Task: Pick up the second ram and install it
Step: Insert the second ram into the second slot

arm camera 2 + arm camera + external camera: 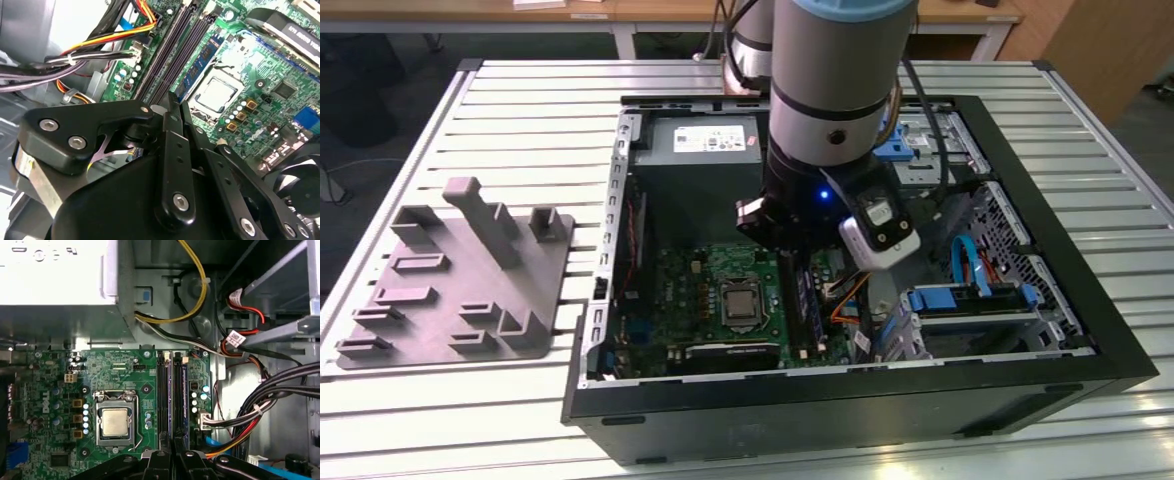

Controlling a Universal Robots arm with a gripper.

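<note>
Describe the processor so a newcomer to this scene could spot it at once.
Start at the open black computer case on the slatted table; the green motherboard lies inside it. The processor is the bare silver square in a metal frame, beside the long dark memory slots. Nothing else on the board is square, flat and shiny.

Lighting in the exterior view is even and diffuse, apparently from overhead. The slatted table (507, 90) reads bright, while the inside of the computer case (1107, 340) lies in shadow beneath the arm. In the second wrist view, glare washes out the processor (216, 95) and the upper left corner; the near black gripper (172, 107) is sharp. In the first wrist view, the power supply box (55, 270) is overexposed, and the circuit board (125, 385) is sharp.
</note>
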